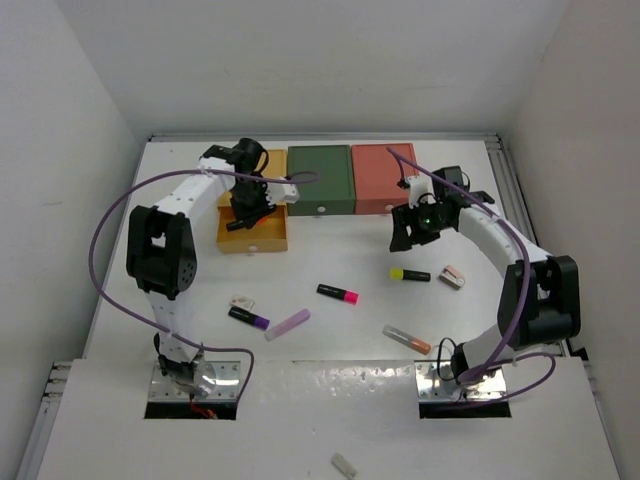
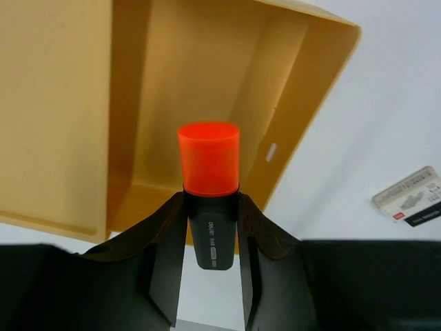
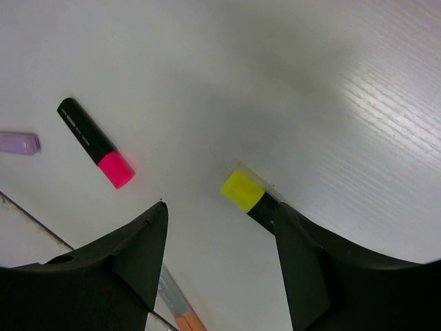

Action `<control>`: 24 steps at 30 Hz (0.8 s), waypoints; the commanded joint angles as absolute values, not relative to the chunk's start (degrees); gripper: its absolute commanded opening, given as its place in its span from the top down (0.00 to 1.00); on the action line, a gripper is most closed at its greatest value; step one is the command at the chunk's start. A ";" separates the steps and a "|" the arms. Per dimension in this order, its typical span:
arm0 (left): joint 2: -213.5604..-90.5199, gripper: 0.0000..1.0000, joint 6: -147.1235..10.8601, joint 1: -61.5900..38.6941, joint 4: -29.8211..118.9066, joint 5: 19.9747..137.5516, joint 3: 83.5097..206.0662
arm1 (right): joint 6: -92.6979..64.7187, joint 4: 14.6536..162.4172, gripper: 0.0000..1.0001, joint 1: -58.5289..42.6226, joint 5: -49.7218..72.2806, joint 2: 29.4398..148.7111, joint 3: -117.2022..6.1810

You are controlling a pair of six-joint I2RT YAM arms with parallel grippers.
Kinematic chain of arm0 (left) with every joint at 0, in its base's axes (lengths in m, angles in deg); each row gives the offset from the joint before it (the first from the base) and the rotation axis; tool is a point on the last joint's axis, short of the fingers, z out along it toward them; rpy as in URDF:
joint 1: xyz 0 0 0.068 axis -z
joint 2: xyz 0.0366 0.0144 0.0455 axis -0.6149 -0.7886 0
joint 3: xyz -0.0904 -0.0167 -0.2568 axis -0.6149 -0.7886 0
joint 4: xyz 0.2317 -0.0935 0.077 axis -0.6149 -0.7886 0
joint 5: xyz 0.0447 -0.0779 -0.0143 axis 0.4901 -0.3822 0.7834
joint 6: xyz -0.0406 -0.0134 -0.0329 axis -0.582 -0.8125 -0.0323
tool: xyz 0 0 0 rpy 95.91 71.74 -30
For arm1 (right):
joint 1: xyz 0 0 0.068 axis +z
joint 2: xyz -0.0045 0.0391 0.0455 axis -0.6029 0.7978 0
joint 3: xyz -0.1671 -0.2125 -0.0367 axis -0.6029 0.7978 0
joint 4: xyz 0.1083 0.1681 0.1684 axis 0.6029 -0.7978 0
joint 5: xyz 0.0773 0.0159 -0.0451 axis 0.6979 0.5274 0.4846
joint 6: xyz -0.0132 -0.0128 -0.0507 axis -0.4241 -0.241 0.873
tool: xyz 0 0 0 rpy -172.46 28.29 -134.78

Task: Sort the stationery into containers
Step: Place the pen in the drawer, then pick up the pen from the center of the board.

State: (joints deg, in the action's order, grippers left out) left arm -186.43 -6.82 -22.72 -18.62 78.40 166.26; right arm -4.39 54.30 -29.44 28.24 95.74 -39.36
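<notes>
My left gripper [image 1: 247, 208] [image 2: 211, 207] is shut on an orange-capped black marker [image 2: 209, 181] and holds it over the open mustard yellow drawer box [image 1: 252, 237] [image 2: 172, 103]. My right gripper [image 1: 413, 228] [image 3: 220, 210] is open and empty above the table. Below it lie a yellow-capped marker [image 1: 409, 274] [image 3: 247, 194] and a pink-capped marker [image 1: 338, 293] [image 3: 95, 141]. The dark green box [image 1: 320, 179] and the salmon red box [image 1: 383, 178] stand shut at the back. A purple-capped marker [image 1: 247, 318], a lilac stick [image 1: 287, 323] [image 3: 18, 143], a clear orange-tipped tube [image 1: 406, 339] [image 3: 178, 309] and a small eraser and a small stapler lie on the table.
White walls enclose the table [image 1: 350, 250] on three sides. A pale whitish stub [image 1: 344, 464] lies on the near ledge in front of the arm bases. An eraser with a printed label [image 2: 410, 195] shows at the right of the left wrist view.
</notes>
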 commanded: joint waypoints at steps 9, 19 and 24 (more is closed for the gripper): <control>-181.68 0.46 -4.78 -22.30 -16.09 78.77 166.75 | -5.33 54.33 0.37 -29.70 30.62 94.66 -41.66; -159.45 0.29 1.98 -20.12 -25.49 64.18 152.12 | -5.24 53.10 0.37 -29.61 30.89 89.30 -38.51; -146.10 0.41 1.81 -14.75 -24.37 64.70 136.02 | -4.98 52.92 0.39 -29.00 30.53 87.19 -36.04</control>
